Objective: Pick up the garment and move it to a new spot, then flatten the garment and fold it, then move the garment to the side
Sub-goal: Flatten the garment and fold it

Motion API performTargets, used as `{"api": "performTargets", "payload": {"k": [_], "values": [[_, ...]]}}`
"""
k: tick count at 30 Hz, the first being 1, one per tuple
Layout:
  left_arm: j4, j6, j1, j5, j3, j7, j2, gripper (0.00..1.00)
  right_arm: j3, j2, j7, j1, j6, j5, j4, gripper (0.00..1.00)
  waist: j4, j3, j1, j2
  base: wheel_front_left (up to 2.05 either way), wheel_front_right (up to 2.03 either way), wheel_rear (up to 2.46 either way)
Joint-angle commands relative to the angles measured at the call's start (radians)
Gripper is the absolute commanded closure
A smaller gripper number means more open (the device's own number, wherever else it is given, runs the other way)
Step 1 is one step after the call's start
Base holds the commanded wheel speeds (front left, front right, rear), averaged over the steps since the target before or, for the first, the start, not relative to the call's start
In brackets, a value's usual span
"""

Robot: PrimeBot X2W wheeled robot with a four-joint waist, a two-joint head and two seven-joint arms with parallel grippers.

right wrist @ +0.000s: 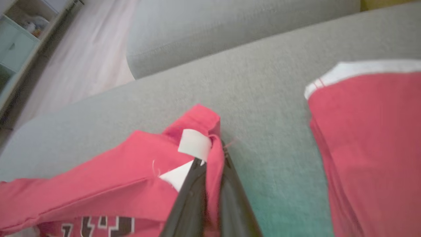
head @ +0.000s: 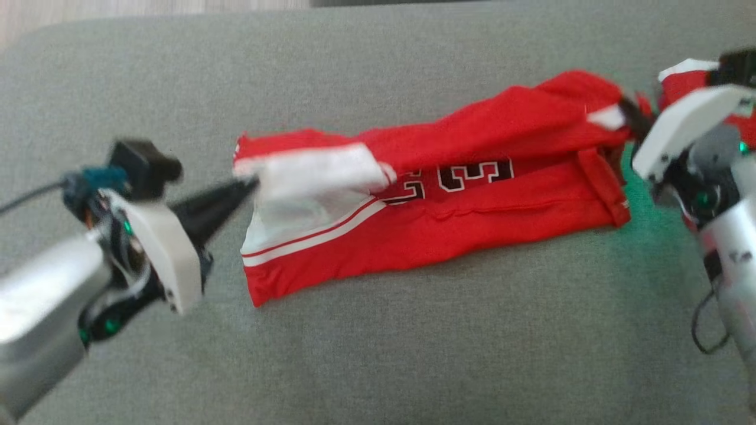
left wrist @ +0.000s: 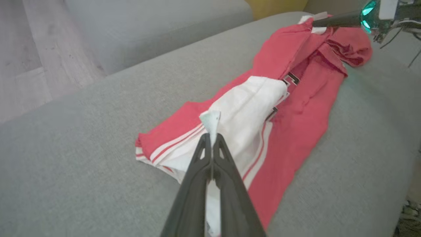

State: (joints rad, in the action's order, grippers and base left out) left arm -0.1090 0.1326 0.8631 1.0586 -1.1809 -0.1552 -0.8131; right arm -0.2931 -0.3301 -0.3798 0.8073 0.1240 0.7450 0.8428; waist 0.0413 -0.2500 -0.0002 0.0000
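Red jersey fabric with white trim, that's the garment (head: 449, 236) we're working on, lying lengthwise across the grey sofa cushion (head: 378, 354). Our left gripper (left wrist: 212, 135) is clamped tight on a white bit at its left end, right by the striped hem. Our right gripper (right wrist: 210, 160) is pinched down on a red fold at the opposite end, next to a small white patch (right wrist: 194, 144). The upper layer looks pulled between the two while the lower half lies flat, black-and-white numbers peeking out midway. A second red piece (right wrist: 368, 148) with a white edge sits off to the right, bare cushion between it and ours.
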Motion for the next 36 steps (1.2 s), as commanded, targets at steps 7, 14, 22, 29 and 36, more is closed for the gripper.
{"api": "performTargets", "payload": {"k": [7, 14, 22, 29, 36], "values": [[0.107, -0.011, -0.018, 0.013, 0.001, -0.054, -0.079, 1.0, -0.053, -0.065, -0.106, -0.061, 0.007, 0.019, -0.068, 1.0, -0.002, 0.034, 0.0002, 0.0, 0.0, 0.0, 0.0], [0.142, -0.032, -0.028, 0.001, -0.02, -0.092, -0.092, 1.0, -0.061, -0.084, -0.214, -0.082, 0.007, 0.025, -0.089, 1.0, -0.007, 0.039, 0.0002, 0.0, 0.0, 0.0, 0.0], [0.153, -0.046, -0.049, -0.012, -0.04, -0.113, -0.092, 1.0, -0.047, -0.101, -0.317, -0.108, 0.007, 0.04, -0.139, 1.0, -0.018, 0.054, 0.0002, 0.0, 0.0, 0.0, 0.0], [0.151, -0.053, -0.056, -0.022, -0.05, -0.13, -0.087, 1.0, -0.02, -0.104, -0.378, -0.143, 0.007, 0.034, -0.191, 1.0, -0.021, 0.051, 0.0002, 0.0, 0.0, 0.0, 0.0], [0.099, -0.054, -0.066, -0.06, -0.063, -0.126, -0.043, 1.0, -0.005, -0.098, -0.445, -0.186, 0.007, 0.0, -0.247, 1.0, -0.017, 0.023, 0.0002, 0.0, 0.0, 0.0, 0.0]]}}
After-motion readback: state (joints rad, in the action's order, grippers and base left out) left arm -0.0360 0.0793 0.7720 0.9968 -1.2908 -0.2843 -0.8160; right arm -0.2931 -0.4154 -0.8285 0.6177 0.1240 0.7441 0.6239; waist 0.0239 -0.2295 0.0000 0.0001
